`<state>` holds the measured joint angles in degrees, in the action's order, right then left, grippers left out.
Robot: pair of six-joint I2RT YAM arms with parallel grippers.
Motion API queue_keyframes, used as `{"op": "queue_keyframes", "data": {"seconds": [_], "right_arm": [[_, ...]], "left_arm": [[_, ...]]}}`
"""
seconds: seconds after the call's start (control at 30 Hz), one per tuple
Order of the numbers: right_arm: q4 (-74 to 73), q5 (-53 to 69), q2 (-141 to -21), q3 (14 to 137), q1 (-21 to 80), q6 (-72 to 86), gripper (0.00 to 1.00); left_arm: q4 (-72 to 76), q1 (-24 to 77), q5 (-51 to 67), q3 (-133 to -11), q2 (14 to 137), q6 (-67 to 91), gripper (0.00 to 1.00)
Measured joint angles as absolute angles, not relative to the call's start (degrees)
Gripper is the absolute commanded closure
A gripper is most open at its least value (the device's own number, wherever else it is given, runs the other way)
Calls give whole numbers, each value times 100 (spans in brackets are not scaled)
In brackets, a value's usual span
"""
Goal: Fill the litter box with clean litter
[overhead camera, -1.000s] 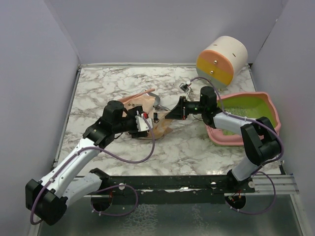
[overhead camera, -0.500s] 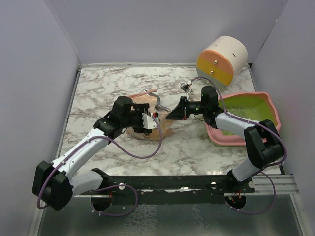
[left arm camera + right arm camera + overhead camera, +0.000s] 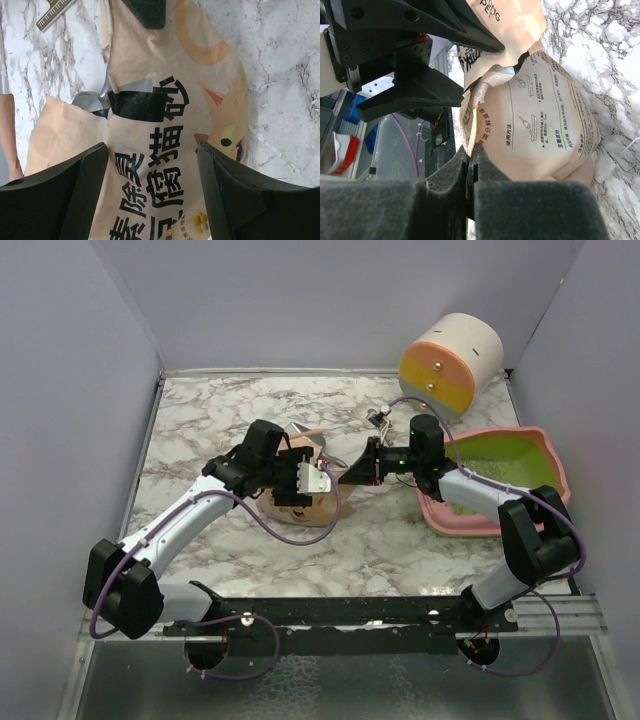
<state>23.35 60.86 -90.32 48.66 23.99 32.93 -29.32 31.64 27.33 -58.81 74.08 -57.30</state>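
While in hand [image 3: 471,156], bag [image 3: 545,115], scoop [image 3: 90,101] inside.

Robot lab booth, plain grey walls [image 3: 80,390], marble-print tabletop [image 3: 225,410], black mounting rail [image 3: 350,610]

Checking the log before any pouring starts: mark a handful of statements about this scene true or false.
1. The right tool is shut on an edge of the paper bag. True.
2. The left tool grips the metal scoop. False: it is open above the bag, clear of the scoop.
3. The litter box sits to the right of the bag. True.
4. The round drum stands inside the litter box. False: it stands behind the box, at the back right corner.
5. The bag stands upright. False: it lies flat on the table.
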Motion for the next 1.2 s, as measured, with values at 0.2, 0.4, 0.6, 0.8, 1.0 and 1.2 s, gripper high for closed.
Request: {"op": "queue_keyframes", "data": {"seconds": [0.2,0.4,0.6,0.8,1.0,1.2], "right_arm": [[2294,6093,-9030,4866,2399,3269,99],[2307,6108,-9030,4866,2399,3273,99],[2412,6136,-9030,4823,2397,3284,99],[2532,6198,-9030,4770,2399,3297,99],[2541,6219,-9030,4740,2344,3288,99],[2121,6099,-8912,4735,2204,3166,99]], "left_arm": [[-3328,2987,2366,-5911,6991,-5850,24],[-3389,2604,1984,-5686,6348,-6031,22],[-3369,2499,1804,-5601,6810,-6134,21],[-3358,2311,1638,-5704,7323,-6211,31],[-3435,2257,1406,-5771,7384,-6375,100],[-3382,2290,1319,-5771,7369,-6493,100]]}}
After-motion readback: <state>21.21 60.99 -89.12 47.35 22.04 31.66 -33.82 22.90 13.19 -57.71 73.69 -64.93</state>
